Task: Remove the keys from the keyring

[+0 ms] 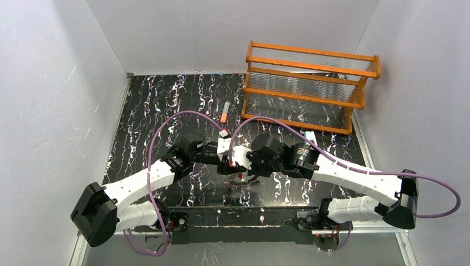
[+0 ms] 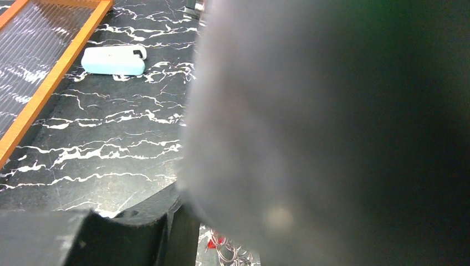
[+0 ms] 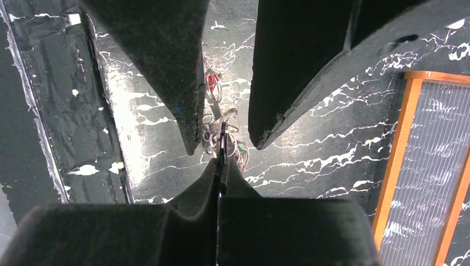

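The right gripper point(image 3: 220, 163) rises from the bottom edge, its two dark fingers pressed together on a thin upright metal edge, probably the rim of the flat grey-brown keyring point(image 3: 222, 138), though the tangle is too small to be sure. Above, the left gripper point(image 3: 224, 145) points down with fingers spread either side of it. A small red key point(image 3: 210, 79) and a green key point(image 3: 241, 147) lie among wire loops on the black white-veined table point(image 3: 310, 166). An orange wooden rack point(image 3: 403, 149) stands at the right.
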Motion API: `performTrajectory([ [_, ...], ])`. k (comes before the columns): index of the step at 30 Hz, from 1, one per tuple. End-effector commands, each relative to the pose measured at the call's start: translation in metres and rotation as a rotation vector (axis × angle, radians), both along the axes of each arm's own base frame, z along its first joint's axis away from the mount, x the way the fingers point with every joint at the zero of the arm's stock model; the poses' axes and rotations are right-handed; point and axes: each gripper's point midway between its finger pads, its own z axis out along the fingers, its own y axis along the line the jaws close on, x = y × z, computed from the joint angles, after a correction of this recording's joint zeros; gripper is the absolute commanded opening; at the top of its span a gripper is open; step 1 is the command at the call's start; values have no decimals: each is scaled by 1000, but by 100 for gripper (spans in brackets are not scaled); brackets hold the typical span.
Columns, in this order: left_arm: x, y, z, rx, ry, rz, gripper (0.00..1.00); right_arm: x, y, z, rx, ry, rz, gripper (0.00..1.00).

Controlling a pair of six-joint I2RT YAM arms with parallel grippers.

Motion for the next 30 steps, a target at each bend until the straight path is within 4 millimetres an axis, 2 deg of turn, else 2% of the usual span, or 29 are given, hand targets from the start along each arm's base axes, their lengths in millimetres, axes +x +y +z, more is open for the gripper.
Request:
performTrajectory([
  [1,1,-3,0,24,5,5,35,4,25,40,141,-53,36,1],
  [7,14,0,-3,45,4,89,39,5,22,39,147,-54,9,1],
  [13,11,0,-6,47,-2,70,41,2,21,41,159,-40,5,1],
  [21,14,8,-3,41,-12,140,43,5,19,38,143,-36,-25,1],
  [30,31,26,8,-27,41,374,44,11,16,40,132,-30,-99,1],
])
